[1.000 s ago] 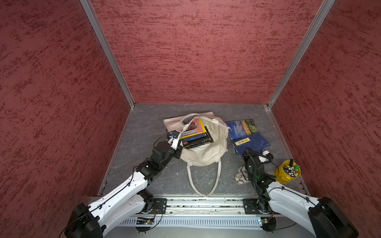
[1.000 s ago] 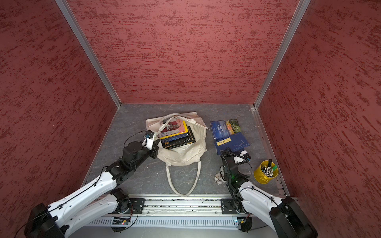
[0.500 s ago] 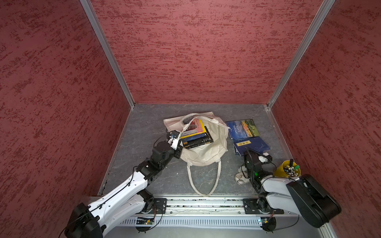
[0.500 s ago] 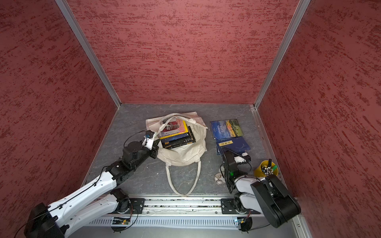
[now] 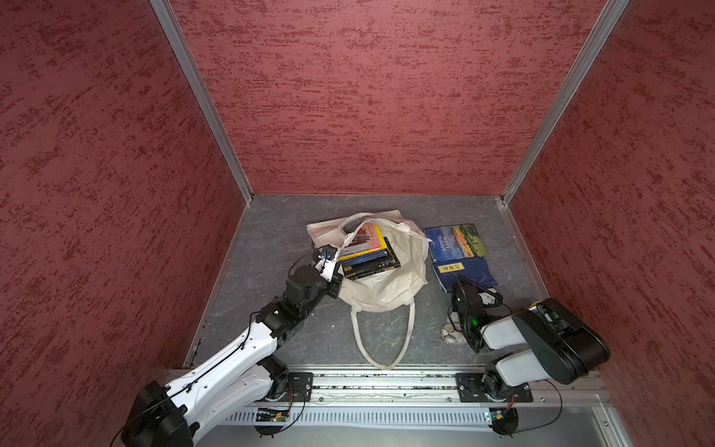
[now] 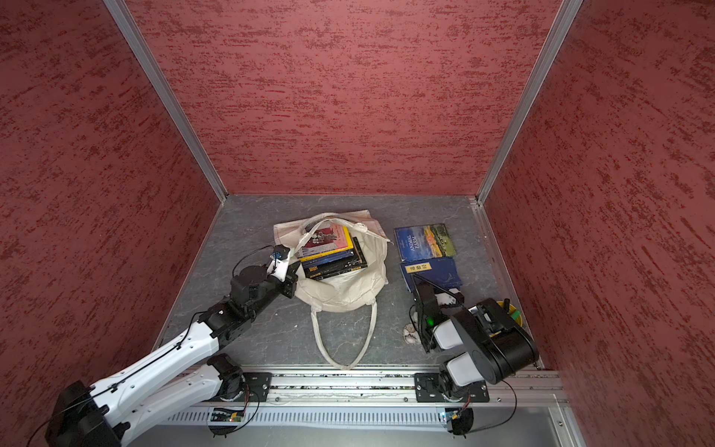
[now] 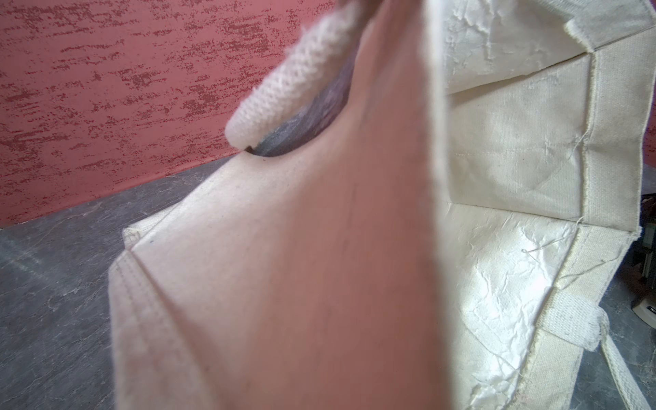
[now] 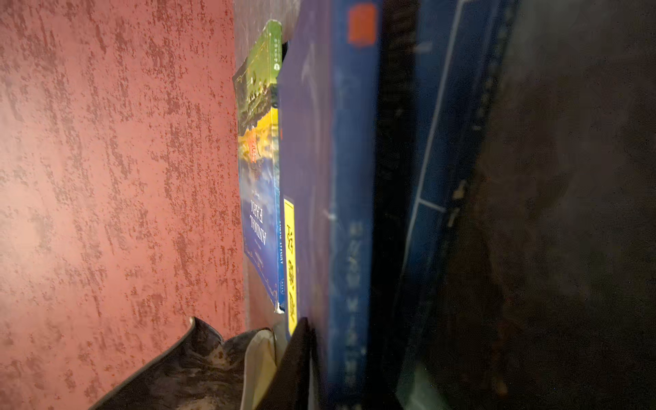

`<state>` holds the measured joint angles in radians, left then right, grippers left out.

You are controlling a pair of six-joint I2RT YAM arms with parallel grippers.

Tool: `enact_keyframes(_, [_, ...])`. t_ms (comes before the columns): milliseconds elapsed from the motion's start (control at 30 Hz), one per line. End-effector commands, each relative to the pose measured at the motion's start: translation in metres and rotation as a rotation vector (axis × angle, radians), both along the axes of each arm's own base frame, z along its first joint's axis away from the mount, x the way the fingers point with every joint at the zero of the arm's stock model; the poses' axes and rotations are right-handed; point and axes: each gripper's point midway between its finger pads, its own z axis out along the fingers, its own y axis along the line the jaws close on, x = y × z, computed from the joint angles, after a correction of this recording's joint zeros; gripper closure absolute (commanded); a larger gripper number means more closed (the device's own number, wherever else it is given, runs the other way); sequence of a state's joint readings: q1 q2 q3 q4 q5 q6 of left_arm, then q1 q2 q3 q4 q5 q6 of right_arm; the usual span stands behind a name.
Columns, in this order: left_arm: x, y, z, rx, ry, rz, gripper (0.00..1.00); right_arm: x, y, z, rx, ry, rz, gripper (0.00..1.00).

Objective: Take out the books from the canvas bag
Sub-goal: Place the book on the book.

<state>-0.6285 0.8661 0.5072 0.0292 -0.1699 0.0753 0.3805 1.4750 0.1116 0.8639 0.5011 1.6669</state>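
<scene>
Left tool (image 5: 337, 271) pinches shut on the rim of the canvas bag (image 5: 390, 288) at 9 o'clock, books (image 5: 367, 255) stacked inside. Right tool (image 5: 470, 285) is at the dark blue book (image 5: 474, 269), 3 o'clock of the bag, probably setting it down; can't tell its jaws. Next: swing over to the stack's top book

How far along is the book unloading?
Done: Animal Farm and a dark blue book lie beside the canvas bag. In hand: left end effector pinches the bag's rim; right end effector sits at the dark blue book's near edge. Left: a stack of books inside the bag.
</scene>
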Motion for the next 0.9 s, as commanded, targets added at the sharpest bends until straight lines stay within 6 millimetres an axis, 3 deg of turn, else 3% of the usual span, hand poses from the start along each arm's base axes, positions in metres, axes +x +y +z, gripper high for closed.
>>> enact_keyframes(0, [0.005,-0.009,0.032,-0.065,-0.074,-0.021,1.0,0.008,-0.002,0.015,-0.027,-0.047,-0.008,0.61])
enact_keyframes(200, [0.005,-0.008,0.034,-0.067,-0.08,-0.018,1.0,0.013,0.004,0.032,-0.031,-0.081,0.029,0.3])
enact_keyframes(267, [0.005,-0.008,0.033,-0.065,-0.08,-0.018,1.0,0.012,0.006,0.033,-0.024,-0.083,0.039,0.02])
enact_keyframes(467, [0.005,-0.009,0.033,-0.064,-0.079,-0.02,1.0,0.004,0.002,0.047,-0.037,-0.054,0.037,0.01])
enact_keyframes(667, [0.004,-0.009,0.033,-0.064,-0.078,-0.025,1.0,0.003,-0.003,0.089,-0.13,-0.027,0.043,0.01])
enact_keyframes(867, [0.004,-0.008,0.033,-0.061,-0.079,-0.022,1.0,0.004,0.012,0.099,-0.1,-0.035,0.126,0.01])
